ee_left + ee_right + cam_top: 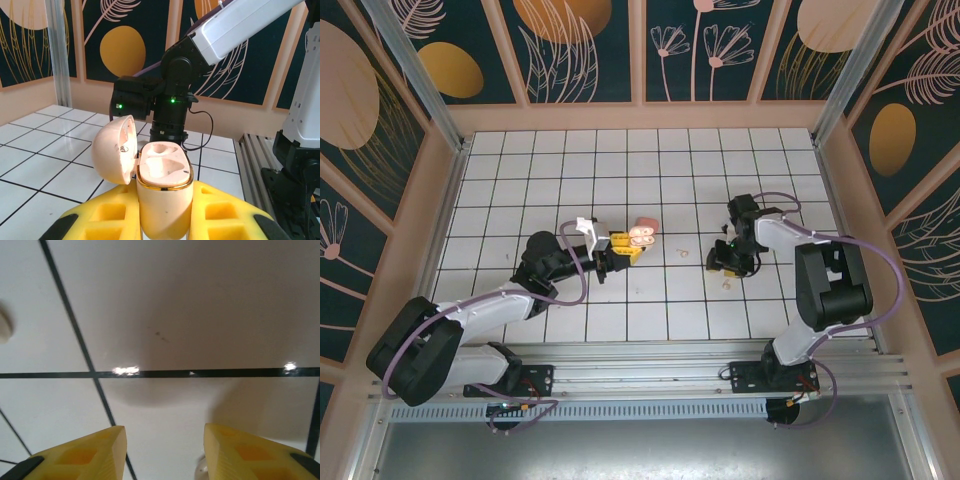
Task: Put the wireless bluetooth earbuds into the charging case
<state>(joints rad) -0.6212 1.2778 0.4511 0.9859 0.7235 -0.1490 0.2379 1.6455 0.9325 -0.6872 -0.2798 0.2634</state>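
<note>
1. Two arms reach over the white tiled floor (620, 160); the left one stretches toward the middle and the right one bends down over the right side.
2. The left gripper (620, 247) is clenched on the case (642, 235), which it grasps at the base between its yellow fingers (107, 217), near the centre of the floor.
3. In the left wrist view the case (162, 175) stands upright in the left gripper (165, 222). Its lid (116, 150) is swung open to the left and joins the body at the left edge.
4. The two pale wells inside the case hold nothing.
5. The right gripper (728, 263) points down at the floor, well apart from the case. In the right wrist view the right gripper (165, 450) is released, with tile, a dark grout line and part of a bud in the gap.
6. A first bud (683, 253) lies on the floor between the case and the right gripper. It is too small to make out in detail.
7. A second bud (728, 285) lies on the floor just nearer the arm bases than the right gripper.
8. A pale rounded shape (3, 326) is cut off at the left border of the right wrist view, and I cannot tell what it is.
9. The right arm (172, 107), black with two green lights, stands behind the open case in the left wrist view.
</note>
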